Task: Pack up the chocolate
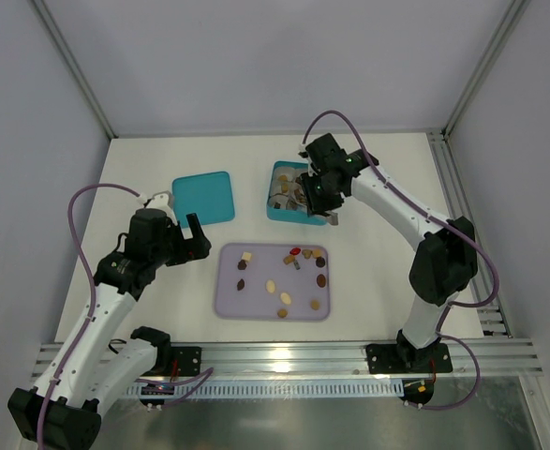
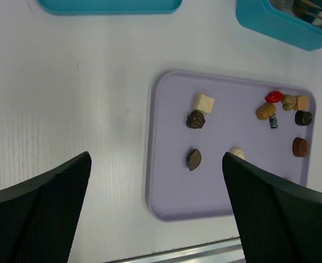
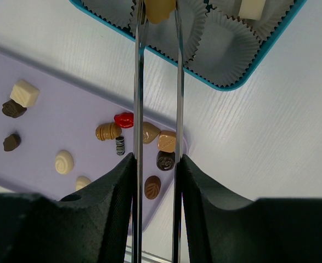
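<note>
Chocolates [image 2: 203,102] on lilac rectangular tray [image 2: 171,192]
Right gripper [image 3: 158,13] pinches tan candy [image 3: 159,7] over teal paper-cupped box [image 2: 270,24]; left gripper [image 2: 156,159] spread.

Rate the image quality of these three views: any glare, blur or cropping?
Top external view: even soft light, no glare, sharp, though the chocolates on the lilac tray look tiny. Left wrist view: tray sharp, open left pincer dark and slightly soft-edged. Right wrist view: teal box crisp; the tan chocolate in the right pincer is cut by the top edge.
</note>
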Robot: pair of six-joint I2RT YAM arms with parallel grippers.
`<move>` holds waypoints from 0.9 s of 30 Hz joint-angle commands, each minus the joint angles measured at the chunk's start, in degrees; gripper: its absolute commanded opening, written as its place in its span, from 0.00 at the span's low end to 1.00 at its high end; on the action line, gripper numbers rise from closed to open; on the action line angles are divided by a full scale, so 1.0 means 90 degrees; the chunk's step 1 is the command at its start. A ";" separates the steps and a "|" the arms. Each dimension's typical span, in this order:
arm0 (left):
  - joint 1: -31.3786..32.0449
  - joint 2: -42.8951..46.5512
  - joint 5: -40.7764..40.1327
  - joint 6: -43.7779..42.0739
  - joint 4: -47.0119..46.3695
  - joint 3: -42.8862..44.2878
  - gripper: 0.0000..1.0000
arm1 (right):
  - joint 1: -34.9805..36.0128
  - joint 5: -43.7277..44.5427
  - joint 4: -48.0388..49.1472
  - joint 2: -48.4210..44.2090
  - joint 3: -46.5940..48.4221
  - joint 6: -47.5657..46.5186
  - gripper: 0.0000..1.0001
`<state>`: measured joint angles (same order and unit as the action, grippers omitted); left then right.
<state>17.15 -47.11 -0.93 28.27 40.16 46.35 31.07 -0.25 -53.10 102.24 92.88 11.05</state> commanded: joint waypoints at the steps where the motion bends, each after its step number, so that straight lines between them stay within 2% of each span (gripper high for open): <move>1: 0.0019 0.0049 -0.0073 -0.0016 -0.0087 0.0055 1.00 | -0.0044 -0.0040 -0.0037 -0.0383 0.0237 -0.0075 0.40; 27: 0.0019 0.0020 -0.0092 -0.0007 -0.0078 0.0055 1.00 | -0.0093 -0.0109 0.0011 -0.0305 0.0334 -0.0105 0.43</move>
<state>17.12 -47.11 -1.02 28.27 40.16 46.35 30.35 -0.80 -53.65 101.97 92.95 10.66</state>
